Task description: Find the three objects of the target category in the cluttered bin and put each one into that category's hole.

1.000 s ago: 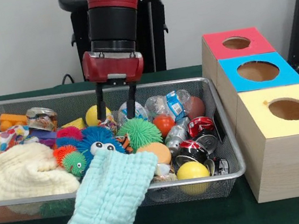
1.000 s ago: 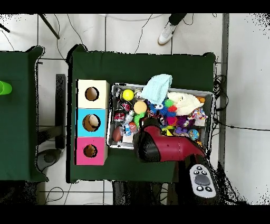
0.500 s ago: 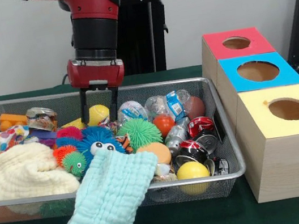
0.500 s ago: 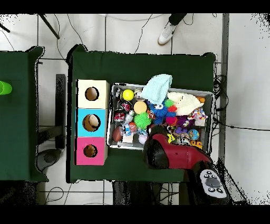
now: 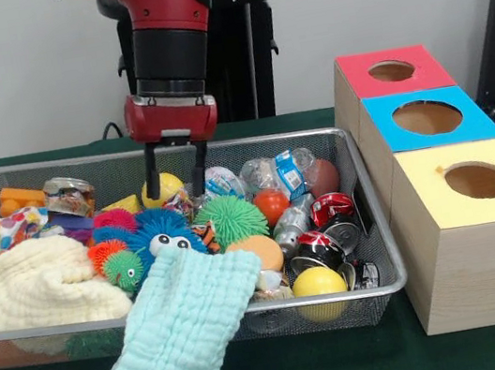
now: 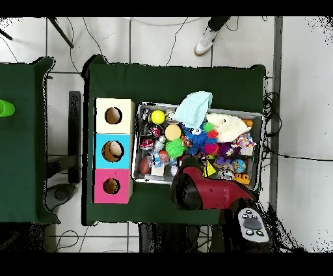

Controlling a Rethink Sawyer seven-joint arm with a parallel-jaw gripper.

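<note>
My gripper (image 5: 177, 189) hangs open over the back of the wire bin (image 5: 384, 248). Its two black fingers (image 5: 152, 174) stand either side of a yellow ball (image 5: 169, 185); whether they touch it I cannot tell. In front of that ball lie a blue spiky ball with eyes (image 5: 163, 234), a green spiky ball (image 5: 230, 218) and an orange ball (image 5: 271, 205). Crushed cans (image 5: 319, 249) and clear bottles (image 5: 279, 176) fill the bin's right side. A second yellow ball (image 5: 318, 283) rests at the front. In the overhead view the red arm (image 6: 198, 190) hides the gripper.
Three wooden boxes with round holes stand right of the bin: red-topped (image 5: 390, 72), blue-topped (image 5: 426, 118), yellow-topped (image 5: 476, 181). A light blue cloth (image 5: 185, 333) hangs over the bin's front rim beside a cream cloth (image 5: 41, 286). A person's shoe (image 6: 206, 41) shows overhead.
The gripper swung left from above the green spiky ball, then came back slightly right. Its open fingers now flank the yellow ball. The bin's contents have not shifted.
</note>
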